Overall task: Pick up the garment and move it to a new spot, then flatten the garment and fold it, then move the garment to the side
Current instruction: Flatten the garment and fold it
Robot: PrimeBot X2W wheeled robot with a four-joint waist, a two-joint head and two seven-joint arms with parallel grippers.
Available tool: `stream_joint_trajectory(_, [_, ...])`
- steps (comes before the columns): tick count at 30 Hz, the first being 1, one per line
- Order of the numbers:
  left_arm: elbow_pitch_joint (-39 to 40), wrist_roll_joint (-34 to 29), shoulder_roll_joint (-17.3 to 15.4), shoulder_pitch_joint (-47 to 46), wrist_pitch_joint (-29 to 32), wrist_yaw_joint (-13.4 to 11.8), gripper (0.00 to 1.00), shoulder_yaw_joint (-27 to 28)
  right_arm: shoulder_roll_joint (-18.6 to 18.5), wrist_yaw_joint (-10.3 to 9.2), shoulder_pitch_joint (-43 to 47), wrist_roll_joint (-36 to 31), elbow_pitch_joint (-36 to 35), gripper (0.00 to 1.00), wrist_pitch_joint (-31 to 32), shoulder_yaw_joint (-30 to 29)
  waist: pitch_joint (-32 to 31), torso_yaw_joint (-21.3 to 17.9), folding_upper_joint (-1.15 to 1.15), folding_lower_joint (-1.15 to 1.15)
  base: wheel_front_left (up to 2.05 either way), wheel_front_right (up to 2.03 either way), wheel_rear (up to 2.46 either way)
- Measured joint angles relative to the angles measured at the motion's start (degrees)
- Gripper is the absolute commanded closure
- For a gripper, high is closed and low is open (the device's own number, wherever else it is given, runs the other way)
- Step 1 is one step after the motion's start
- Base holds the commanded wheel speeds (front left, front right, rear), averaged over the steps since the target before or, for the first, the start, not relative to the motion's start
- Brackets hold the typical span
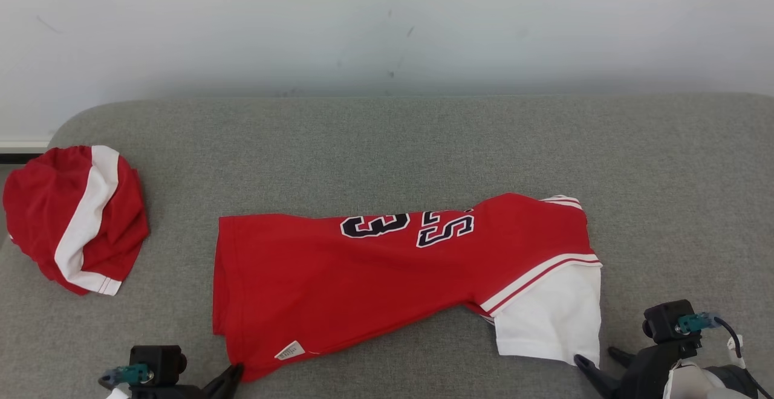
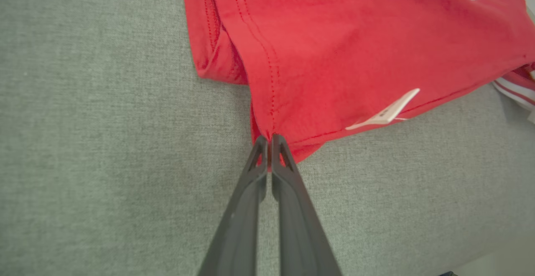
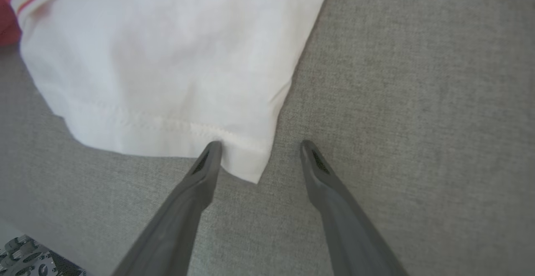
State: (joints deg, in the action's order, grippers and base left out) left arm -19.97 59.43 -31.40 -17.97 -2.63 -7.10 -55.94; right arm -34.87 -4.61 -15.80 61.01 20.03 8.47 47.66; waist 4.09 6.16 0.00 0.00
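- Left gripper point(image 2: 269, 140): clenched, fingertips pressed together on the near bottom hem corner of the red jersey point(image 1: 375, 272). The cloth is pinched between them and the corner stays low against the surface.
- Right gripper point(image 3: 260, 144): released, fingers spread wide. They stand either side of the near corner of the white sleeve point(image 3: 167, 58). One fingertip is at the sleeve hem, the other over bare cushion. Nothing is grasped.
- Jersey position: lying lengthwise across the middle of the grey cushion point(image 1: 387, 139), hem end toward the left arm, sleeve end toward the right arm. A white label point(image 1: 290, 350) shows near the pinched corner.
- Progress, judged: the jersey is placed and largely spread out. The numbers run along its far edge, which suggests one lengthwise fold is already in, though I cannot confirm this. The body is creased near the sleeve and is not fully flat.
- Outstanding, judged: the right-hand grasp on the sleeve corner, further flattening, the remaining fold or folds, then the move to the side.
- Count: two grippers; one jersey in work; one white sleeve in full view; one label; one crumpled red-and-white bundle point(image 1: 72, 217) well apart at the cushion's left end; one pale wall point(image 1: 387, 24) behind.
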Motion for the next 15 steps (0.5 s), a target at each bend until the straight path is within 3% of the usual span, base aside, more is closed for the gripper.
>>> stream_joint_trajectory(1, [0.0, 0.0, 0.0, 0.0, 0.0, 0.0, 1.00, 0.0, 0.0, 0.00, -0.1, 0.0, 0.0, 1.00, 0.2, 0.0, 0.0, 0.0, 0.00, 0.00, 0.00, 0.00, 0.00])
stream_joint_trajectory(10, [0.3, 0.0, -0.1, 0.0, -0.5, 0.0, 1.00, 0.7, 0.4, -0.24, -0.3, 0.8, 0.0, 1.00, -0.1, -1.7, 0.2, -0.3, 0.00, 0.00, 0.00, 0.00, 0.00])
stream_joint_trajectory(15, [0.9, 0.0, -1.8, 0.1, -1.5, 0.0, 1.00, 2.2, -2.8, -0.25, -4.4, 1.2, -1.3, 1.00, -4.1, -7.0, 0.3, -1.0, 0.00, 0.00, 0.00, 0.00, 0.00])
